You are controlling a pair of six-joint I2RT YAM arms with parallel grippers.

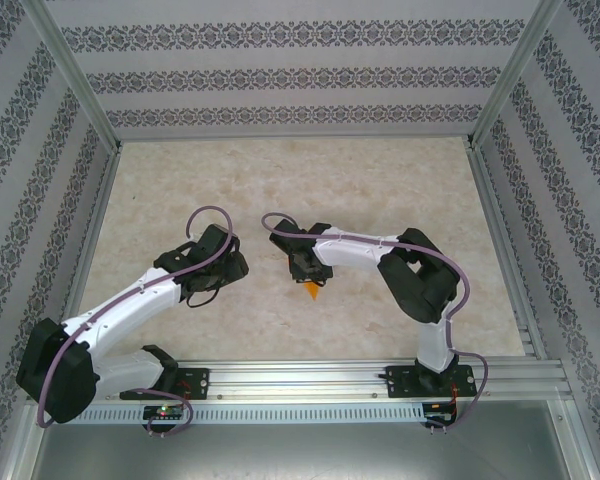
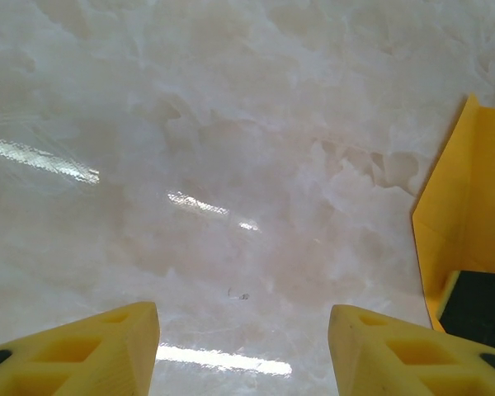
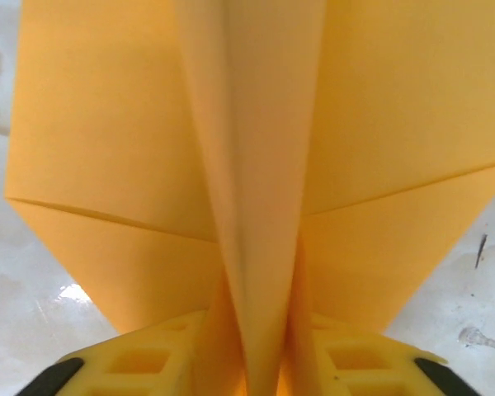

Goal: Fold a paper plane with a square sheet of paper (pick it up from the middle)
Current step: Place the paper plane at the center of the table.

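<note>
Paper plane (image 3: 256, 165) stands with its centre fold between the fingers of the right gripper (image 3: 252, 359); whether they pinch it I cannot tell. Loosely held, it could flop sideways. Left gripper (image 2: 243, 351) hangs spread, empty, alongside.

Left arm (image 1: 120, 305) reaches forward and inward from its base, with the forearm low. Left gripper (image 2: 243, 330) faces downward with its jaws set well apart. Right arm (image 1: 365, 248) is bent sharply at the elbow, its forearm directed leftward. Right gripper (image 3: 254, 342) points downward, jaws narrowly parted either side of the centre fold of the paper plane (image 3: 148, 148).
</note>
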